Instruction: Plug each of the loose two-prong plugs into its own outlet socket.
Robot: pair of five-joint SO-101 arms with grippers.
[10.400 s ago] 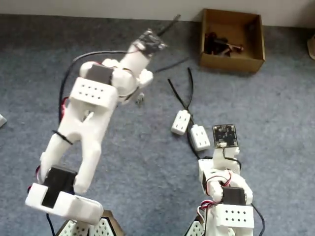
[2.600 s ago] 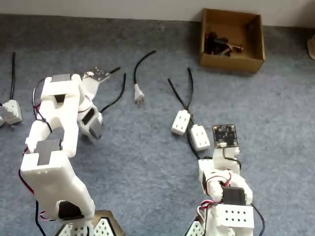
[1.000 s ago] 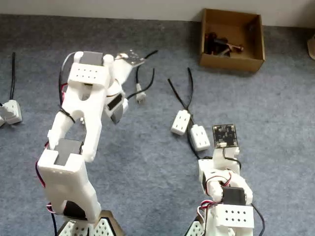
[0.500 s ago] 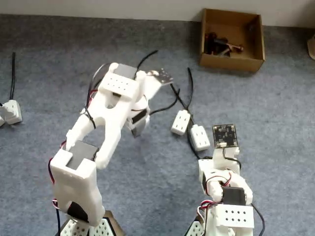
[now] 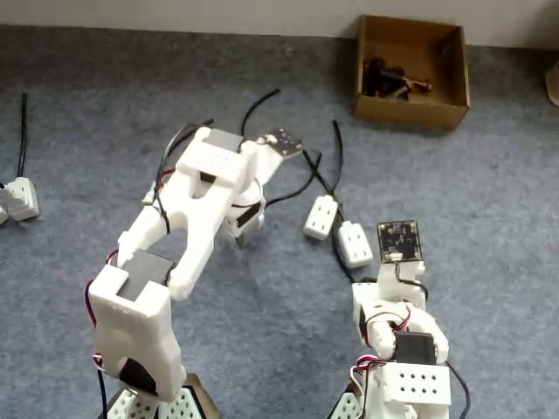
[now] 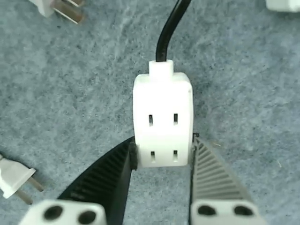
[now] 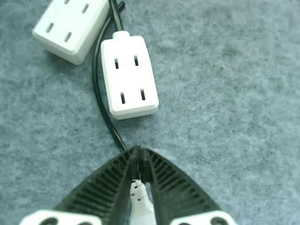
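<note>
Left tool [image 6: 162, 149] is clamped on the held outlet block [image 6: 162, 117], one jaw on each side of its socket end. Its black cord [image 6: 171, 28] runs off over the grey carpeted surface [image 6: 243, 70]. Cannot tell if the block is lifted. Near plug [image 6: 14, 176] lies beside the tool, and far plug [image 6: 56, 7] lies out past the block; both are unplugged. Right tool [image 7: 139, 152] has its jaws together, tips near the second outlet block [image 7: 129, 77]. The third outlet block [image 7: 70, 23] lies just beside that.
</note>
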